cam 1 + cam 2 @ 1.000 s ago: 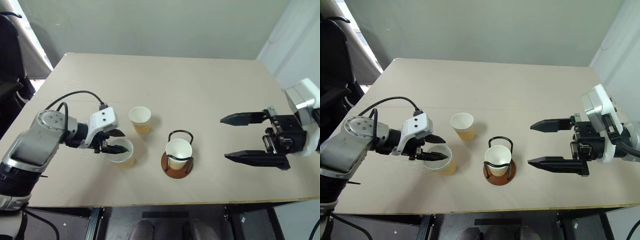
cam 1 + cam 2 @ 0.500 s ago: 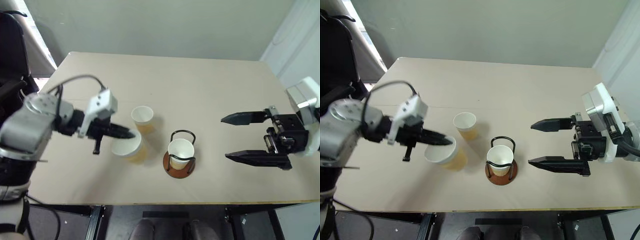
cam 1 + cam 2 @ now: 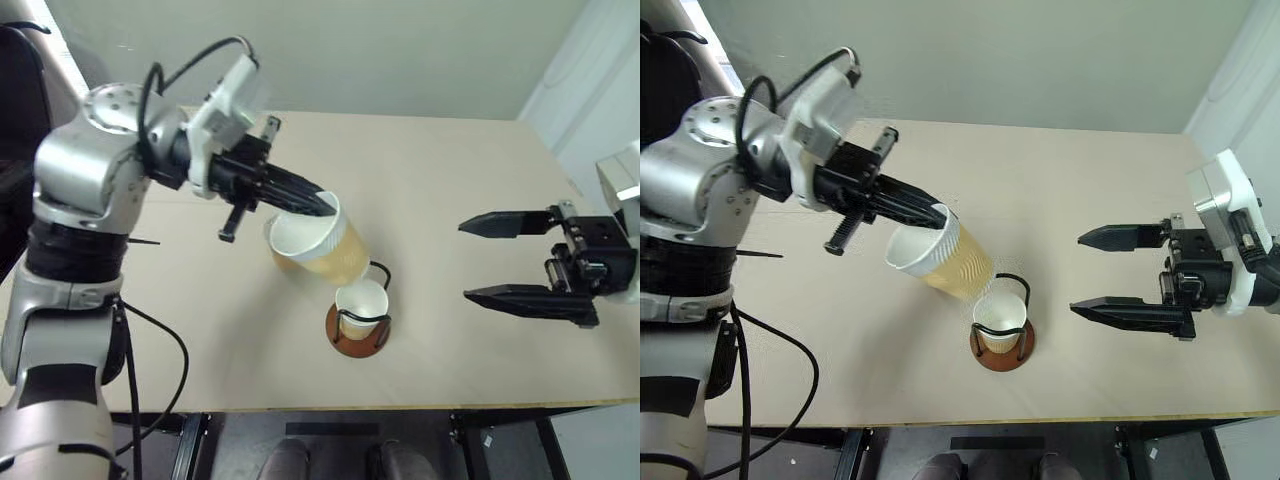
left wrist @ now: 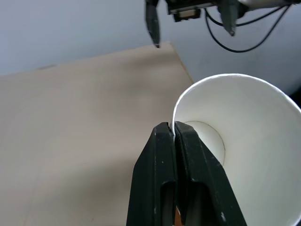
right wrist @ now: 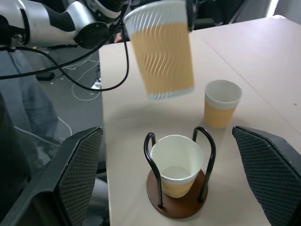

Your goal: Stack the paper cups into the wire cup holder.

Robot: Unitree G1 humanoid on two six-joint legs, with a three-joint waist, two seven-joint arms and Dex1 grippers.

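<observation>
Your left gripper (image 3: 322, 207) is pinching the rim of one paper cup (image 3: 318, 242), fingers squeezed together on it. You are holding it up in the air, tipped over, its bottom pointing down toward the wire cup holder (image 3: 355, 322). The holder is sitting near the front edge of the tabletop (image 3: 450, 210) with a second cup (image 3: 361, 303) inside. The third cup (image 5: 221, 102) is standing just behind. Your right gripper (image 3: 490, 258) is waiting near the right edge, fingers wide apart, holding nothing. Stand the cup up straight first, I think.

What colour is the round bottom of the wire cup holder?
Reddish-brown disc base of the black wire cup holder, clearest in the right wrist view.
</observation>
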